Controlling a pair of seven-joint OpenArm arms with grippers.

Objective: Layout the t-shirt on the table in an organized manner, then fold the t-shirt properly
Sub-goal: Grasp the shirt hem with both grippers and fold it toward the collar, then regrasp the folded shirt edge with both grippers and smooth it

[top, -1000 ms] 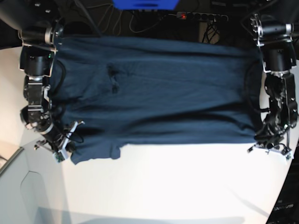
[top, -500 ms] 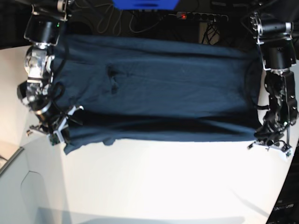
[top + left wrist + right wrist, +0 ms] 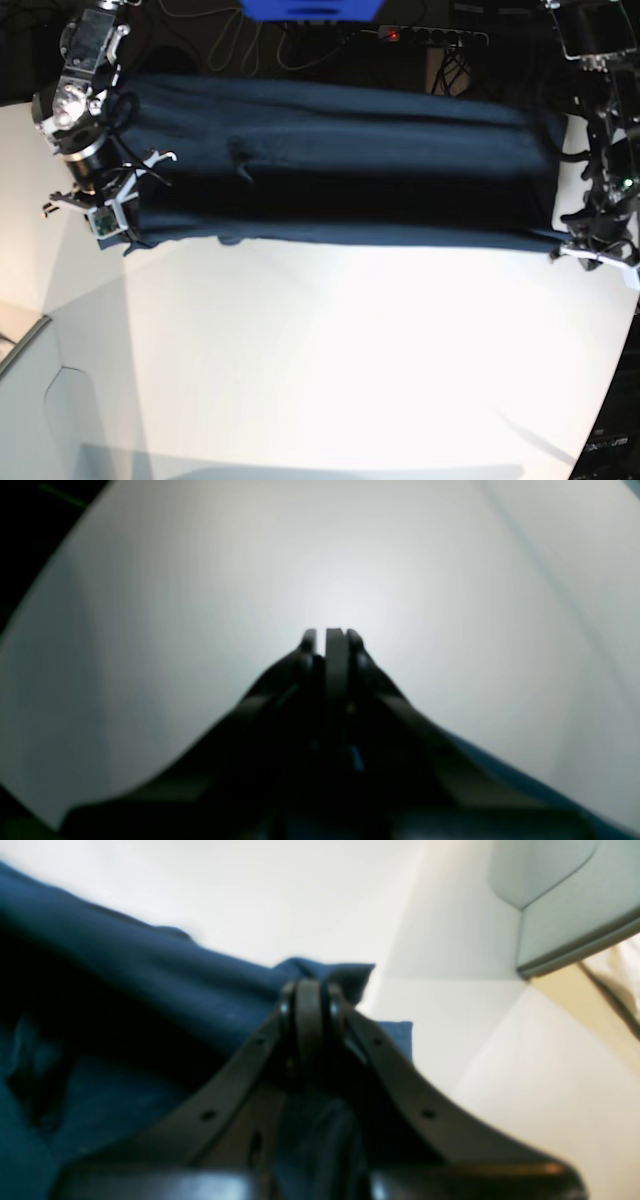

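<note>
No text, label, brand, number or sign can be read in any view. The t-shirt (image 3: 340,165) shows plain dark cloth, the bench (image 3: 340,360) is bare white, and both wrist views are too blurred for lettering.

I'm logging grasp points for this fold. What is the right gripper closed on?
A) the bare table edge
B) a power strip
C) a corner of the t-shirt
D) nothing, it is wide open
C: in the right wrist view the right gripper pinches a blue t-shirt corner.
</note>
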